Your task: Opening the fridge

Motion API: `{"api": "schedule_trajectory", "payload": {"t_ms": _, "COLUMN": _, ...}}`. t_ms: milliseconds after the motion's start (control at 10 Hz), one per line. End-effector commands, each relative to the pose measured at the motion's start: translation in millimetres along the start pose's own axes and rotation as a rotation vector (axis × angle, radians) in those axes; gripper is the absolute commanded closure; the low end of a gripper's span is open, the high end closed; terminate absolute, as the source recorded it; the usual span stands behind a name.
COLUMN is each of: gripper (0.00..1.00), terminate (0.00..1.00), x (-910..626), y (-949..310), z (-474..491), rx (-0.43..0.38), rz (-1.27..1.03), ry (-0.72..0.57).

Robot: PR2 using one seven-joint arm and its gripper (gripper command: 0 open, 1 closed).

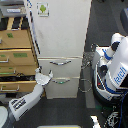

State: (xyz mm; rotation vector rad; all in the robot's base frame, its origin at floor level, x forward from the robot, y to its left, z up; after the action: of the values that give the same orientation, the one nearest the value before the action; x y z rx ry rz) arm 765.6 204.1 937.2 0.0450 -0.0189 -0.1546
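Exterior view, seen from high up and looking down. The tall white fridge (pixel 61 45) fills the centre of the frame, from the top edge to below the middle. Its big upper door is closed and carries a small green-and-white sticker (pixel 43 9) near the upper left corner; the picture is too coarse to read it. Below the door sit two drawers, each with a curved silver handle (pixel 61 63); both look shut.

My arm enters from the lower left corner, a white-and-grey forearm (pixel 26 101) whose shoulder end is cut off by the frame edge. My hand (pixel 44 77) sits at the left edge of the fridge, about level with the seam between the two drawers. Its white fingers (pixel 39 77) appear spread apart, with nothing between them. Whether a fingertip touches the fridge face I cannot tell at this resolution.

To the left of the fridge stands a tan wooden drawer cabinet (pixel 16 50) with green labels on its drawer fronts; its left part is cut off by the frame. The objects on its top, in the upper left corner, are too blurred to name.

At the right of the frame stands a white-and-blue rounded robot body (pixel 115 65), partly out of frame, with dark cables (pixel 86 75) looping between it and the fridge. The floor (pixel 75 110) is dark grey. A pale shape at the bottom edge is cut off and unidentifiable.
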Motion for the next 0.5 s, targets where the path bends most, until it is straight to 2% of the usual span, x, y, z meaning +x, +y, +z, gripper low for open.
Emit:
{"api": "schedule_trajectory", "payload": {"t_ms": 100, "gripper": 0.00, "terminate": 0.00, "x": 49.9, "y": 23.4, "z": 37.5, "rx": 0.038, "rz": -0.006, "ry": -0.045}}
{"api": "schedule_trajectory", "payload": {"t_ms": 500, "gripper": 0.00, "terminate": 0.00, "x": 67.6, "y": 77.9, "z": 55.1, "rx": 0.106, "rz": 0.007, "ry": -0.059}}
